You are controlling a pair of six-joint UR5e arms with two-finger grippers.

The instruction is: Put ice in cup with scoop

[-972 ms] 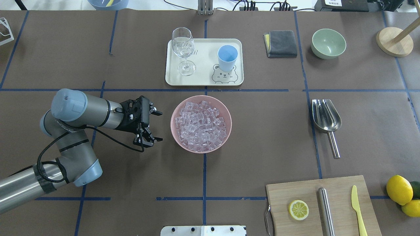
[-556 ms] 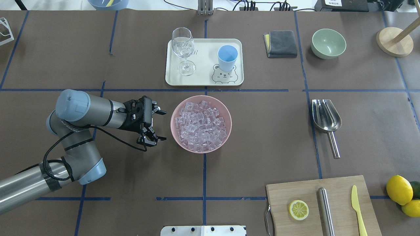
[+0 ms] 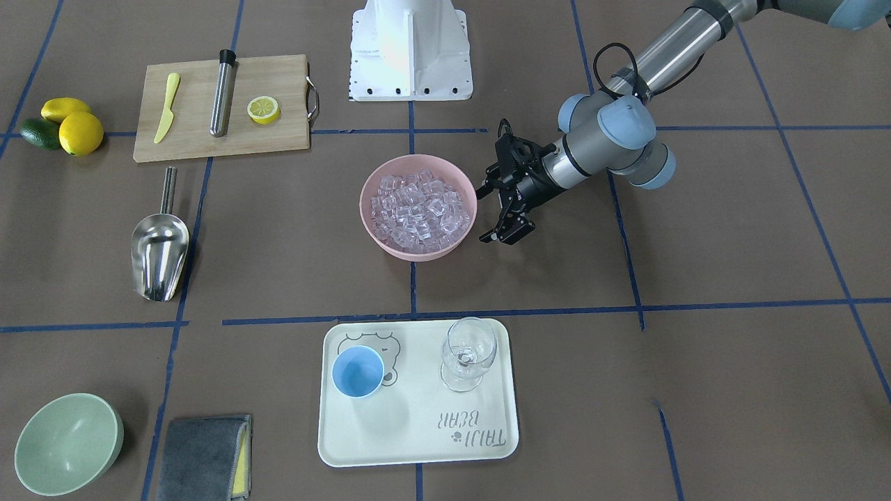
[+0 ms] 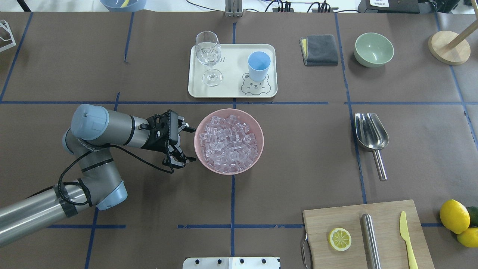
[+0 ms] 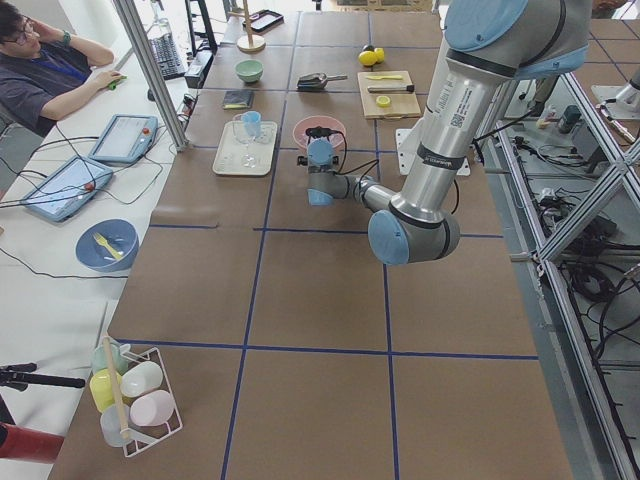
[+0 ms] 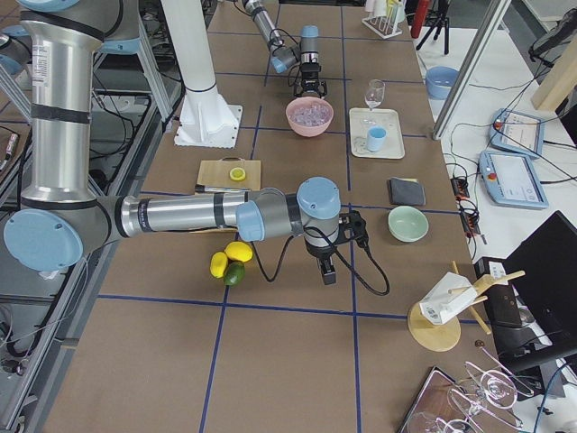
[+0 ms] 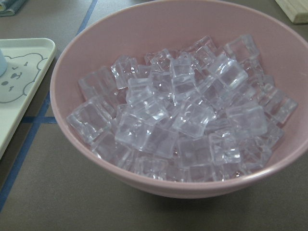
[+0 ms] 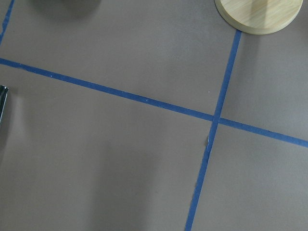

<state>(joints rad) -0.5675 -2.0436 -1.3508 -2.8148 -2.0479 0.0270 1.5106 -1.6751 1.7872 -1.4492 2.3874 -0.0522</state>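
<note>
The ice (image 4: 228, 139) fills a pink bowl (image 4: 262, 141) at the table's middle; it fills the left wrist view (image 7: 183, 120). My left gripper (image 4: 188, 145) is open just outside the bowl's left rim, holding nothing, also in the front view (image 3: 484, 216). The light-blue cup (image 4: 258, 65) stands upright on a cream tray (image 4: 233, 73) beyond the bowl. The steel scoop (image 4: 369, 132) lies on the table far to the right, untouched. My right gripper (image 6: 326, 273) hovers over bare table near the lemons; it is open.
A wine glass (image 4: 208, 56) shares the tray. A grey cloth (image 4: 319, 49), green bowl (image 4: 373, 49) and wooden stand base (image 4: 448, 46) sit at the back right. A cutting board (image 4: 388, 220) with lemon slice, steel cylinder and yellow knife lies front right, lemons (image 4: 453, 216) beside it.
My left arm has moved right, bringing the open gripper from a gap away up to the pink bowl's left rim. Nothing else has moved.
</note>
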